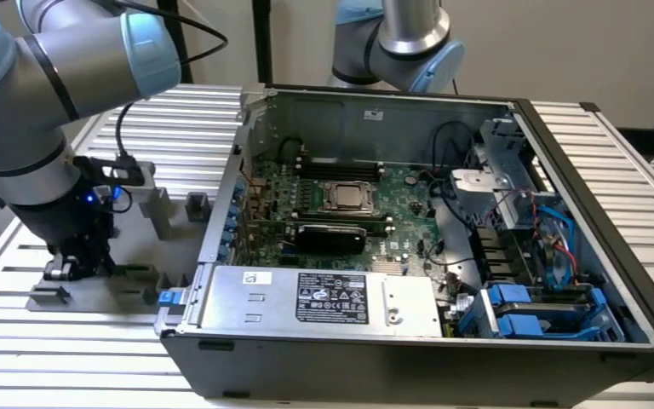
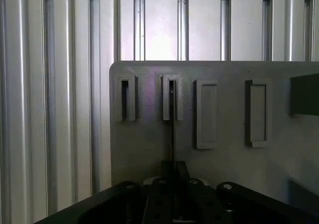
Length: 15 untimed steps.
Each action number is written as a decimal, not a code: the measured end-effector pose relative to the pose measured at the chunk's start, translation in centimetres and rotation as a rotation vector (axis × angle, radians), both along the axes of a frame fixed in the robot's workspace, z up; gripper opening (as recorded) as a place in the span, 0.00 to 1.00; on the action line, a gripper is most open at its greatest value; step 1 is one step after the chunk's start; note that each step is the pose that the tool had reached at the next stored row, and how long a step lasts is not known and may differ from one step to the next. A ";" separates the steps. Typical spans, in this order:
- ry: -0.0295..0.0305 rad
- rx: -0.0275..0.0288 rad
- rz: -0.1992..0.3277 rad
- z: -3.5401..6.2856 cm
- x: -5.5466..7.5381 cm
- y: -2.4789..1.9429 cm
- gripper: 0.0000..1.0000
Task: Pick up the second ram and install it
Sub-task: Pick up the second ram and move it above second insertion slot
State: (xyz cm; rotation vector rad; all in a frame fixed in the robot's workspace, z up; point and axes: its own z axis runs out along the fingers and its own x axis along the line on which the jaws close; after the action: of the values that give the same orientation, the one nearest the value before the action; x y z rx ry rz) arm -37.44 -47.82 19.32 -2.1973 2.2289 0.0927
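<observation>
Gripper (image 1: 75, 264) is down over the grey holder plate (image 1: 134, 281) on the slatted aluminium table (image 1: 77, 349), at the exterior view's left of the open PC case (image 1: 361, 362). In the wrist view the second ram (image 2: 172, 134) shows edge-on as a thin dark line. Its far end sits in the slot of a holder block (image 2: 172, 98) on the plate (image 2: 144, 149), and its near end runs in between the fingertips of the gripper (image 2: 173, 168). Fingers are drawn in tight on the stick, with no gap visible either side, so it's clamped on the ram with the ram still in the holder. The neighbouring slotted block (image 2: 124, 98) is just beside it, and two flat blocks (image 2: 206, 114) sit further along. Nothing is near the motherboard (image 1: 407, 213). The CPU socket (image 1: 350, 198) and the power supply (image 1: 327, 298) are well apart from the gripper.
</observation>
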 end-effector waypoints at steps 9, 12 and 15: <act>0.0000 -0.0098 0.000 0.00 0.0 0.01 0.00; 0.0000 -0.0269 0.000 0.00 0.0 0.00 0.00; 0.0001 -0.0312 0.000 0.00 0.0 0.02 0.00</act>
State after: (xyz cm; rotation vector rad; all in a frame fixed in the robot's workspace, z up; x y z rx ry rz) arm -37.44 -47.81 19.32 -2.2129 2.2455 0.0583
